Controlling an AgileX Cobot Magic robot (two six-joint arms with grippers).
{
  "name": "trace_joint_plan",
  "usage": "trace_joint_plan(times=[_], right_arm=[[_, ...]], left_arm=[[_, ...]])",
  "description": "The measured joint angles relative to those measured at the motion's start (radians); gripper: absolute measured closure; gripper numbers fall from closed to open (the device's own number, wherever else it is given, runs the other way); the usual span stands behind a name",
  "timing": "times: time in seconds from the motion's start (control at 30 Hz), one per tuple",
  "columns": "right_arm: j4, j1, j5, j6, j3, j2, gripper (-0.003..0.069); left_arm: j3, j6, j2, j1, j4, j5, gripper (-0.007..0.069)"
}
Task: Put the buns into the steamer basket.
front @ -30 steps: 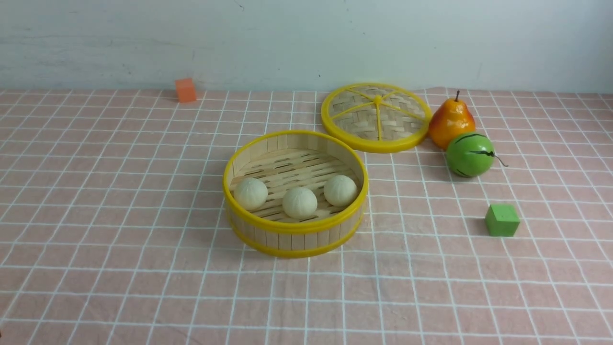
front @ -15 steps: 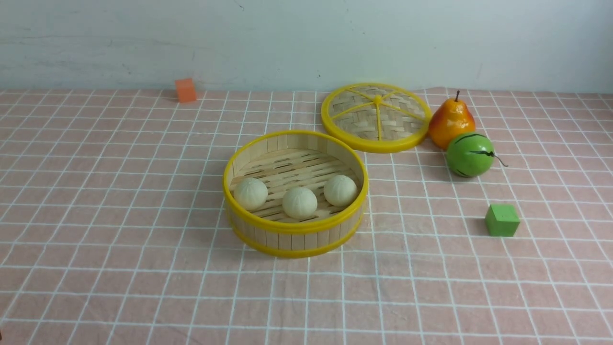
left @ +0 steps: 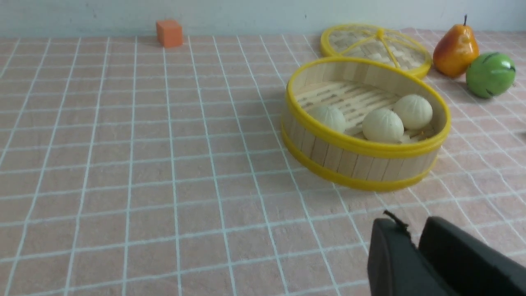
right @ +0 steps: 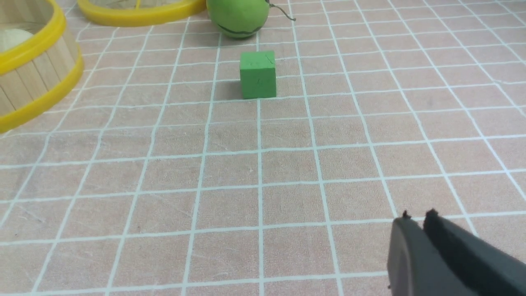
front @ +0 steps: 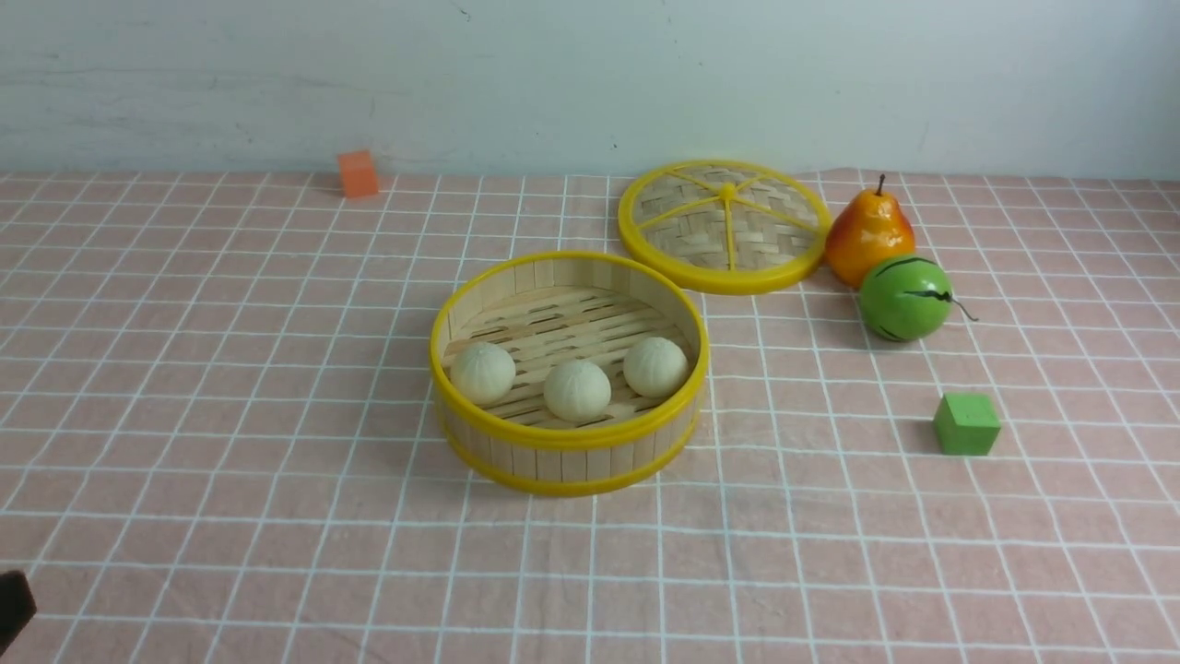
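The steamer basket (front: 553, 461) stands mid-table, and all three buns (front: 482, 373) (front: 576, 389) (front: 655, 366) lie in a row on its slatted floor. The left wrist view shows the same basket (left: 353, 162) with the buns (left: 383, 125) inside. My left gripper (left: 411, 230) hovers over the cloth short of the basket, jaws together and empty; a dark bit of it (front: 11, 599) shows at the front view's lower left edge. My right gripper (right: 417, 218) is shut and empty, well back from the basket (right: 28, 86).
The woven lid (front: 725, 224) lies flat behind the basket. A pear (front: 867, 232) and a green striped fruit (front: 904, 297) sit to its right. A green cube (front: 966, 424) lies right of the basket, and an orange cube (front: 358, 173) stands by the far wall.
A dark part of my left gripper has come into the front view's lower left corner. The basket, buns and other objects have not moved.
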Motion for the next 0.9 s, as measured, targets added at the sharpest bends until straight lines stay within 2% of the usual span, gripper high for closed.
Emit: trace_joint_plan(times=[0.07, 0.17, 0.27, 0.43, 0.7, 0.9], right_arm=[[0.000, 0.000, 0.000, 0.000, 0.000, 0.000, 0.0605], [0.005, 0.000, 0.000, 0.000, 0.000, 0.000, 0.0599], [0.005, 0.000, 0.000, 0.000, 0.000, 0.000, 0.0592], [0.008, 0.000, 0.000, 0.000, 0.000, 0.000, 0.0585], [0.008, 0.000, 0.000, 0.000, 0.000, 0.000, 0.0574], [0.008, 0.000, 0.000, 0.000, 0.000, 0.000, 0.0565]], left_arm=[[0.072, 0.022, -0.025, 0.078, -0.079, -0.141, 0.0638], [0.166, 0.079, -0.075, 0.198, -0.184, -0.280, 0.0638], [0.246, 0.128, -0.128, 0.281, -0.205, -0.328, 0.0638], [0.320, 0.145, -0.169, 0.333, -0.198, -0.283, 0.0638], [0.329, 0.148, -0.169, 0.336, -0.206, -0.041, 0.0638], [0.330, 0.148, -0.169, 0.336, -0.217, -0.031, 0.0638]])
